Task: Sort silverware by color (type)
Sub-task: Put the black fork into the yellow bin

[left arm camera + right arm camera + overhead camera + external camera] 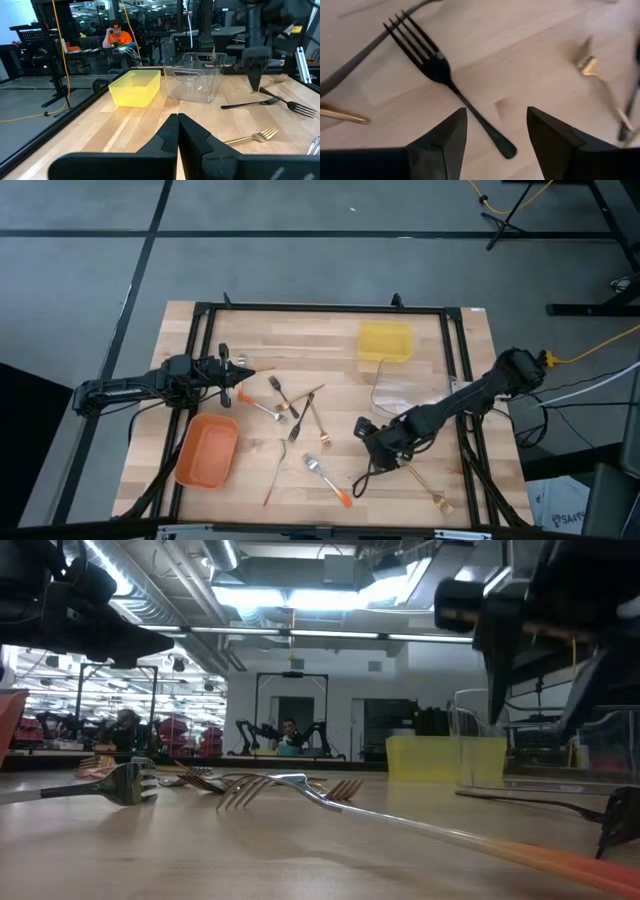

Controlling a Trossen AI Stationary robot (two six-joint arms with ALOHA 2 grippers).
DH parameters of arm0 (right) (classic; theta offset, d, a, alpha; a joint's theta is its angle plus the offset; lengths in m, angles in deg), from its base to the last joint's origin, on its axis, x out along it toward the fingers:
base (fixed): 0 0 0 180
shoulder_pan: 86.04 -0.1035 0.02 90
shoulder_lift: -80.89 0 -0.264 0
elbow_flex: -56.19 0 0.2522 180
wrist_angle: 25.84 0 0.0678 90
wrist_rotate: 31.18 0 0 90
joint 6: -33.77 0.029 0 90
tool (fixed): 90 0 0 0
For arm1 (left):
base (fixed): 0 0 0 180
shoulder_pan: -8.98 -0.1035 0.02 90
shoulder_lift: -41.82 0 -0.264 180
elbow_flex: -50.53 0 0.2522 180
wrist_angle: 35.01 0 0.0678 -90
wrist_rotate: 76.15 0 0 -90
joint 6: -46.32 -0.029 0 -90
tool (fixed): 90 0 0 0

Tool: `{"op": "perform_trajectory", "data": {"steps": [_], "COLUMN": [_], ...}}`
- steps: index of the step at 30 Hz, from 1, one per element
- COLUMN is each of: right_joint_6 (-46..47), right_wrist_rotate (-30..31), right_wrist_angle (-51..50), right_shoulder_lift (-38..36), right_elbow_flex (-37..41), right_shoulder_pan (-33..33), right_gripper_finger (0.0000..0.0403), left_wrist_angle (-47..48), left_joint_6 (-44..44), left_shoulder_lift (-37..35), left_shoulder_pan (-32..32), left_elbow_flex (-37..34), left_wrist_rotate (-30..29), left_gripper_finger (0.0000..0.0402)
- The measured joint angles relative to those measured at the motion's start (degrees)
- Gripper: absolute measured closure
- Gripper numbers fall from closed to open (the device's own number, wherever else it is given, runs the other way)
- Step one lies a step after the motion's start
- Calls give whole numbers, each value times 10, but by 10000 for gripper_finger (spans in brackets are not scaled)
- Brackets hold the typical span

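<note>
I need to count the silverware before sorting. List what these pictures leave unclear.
- High view: the right claw and arm cover utensils near the clear tray; exact count unknowable.
- Low view: orange-handled fork runs off the edge.
- Right wrist view: gold fork blurred.
- Left claw shut, empty.

I count three trays: orange tray (205, 452), yellow tray (385, 342), clear tray (400, 392). At least three orange-handled forks (330, 483). Gold and dark ones overlap, can't count them.
</note>
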Motion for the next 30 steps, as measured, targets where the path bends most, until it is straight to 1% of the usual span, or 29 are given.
{"op": "perform_trajectory", "data": {"steps": [10,15,19,23,30], "right_joint_6": [-16,-23,-24,-24,-24], "right_wrist_rotate": [0,-3,-28,-41,-41], "right_wrist_angle": [0,-1,1,1,3], "right_shoulder_lift": [57,65,65,65,70], "right_elbow_flex": [0,0,0,0,0], "right_shoulder_pan": [0,0,0,0,0], "right_gripper_finger": [206,206,206,206,206], "left_wrist_angle": [0,0,0,0,0], "left_joint_6": [0,0,0,0,0], "left_shoulder_lift": [0,0,0,0,0], "left_shoulder_pan": [0,0,0,0,0], "left_elbow_flex": [0,0,0,0,0], "left_wrist_rotate": [0,0,0,0,0], "left_gripper_finger": [401,401,401,401,401]}}
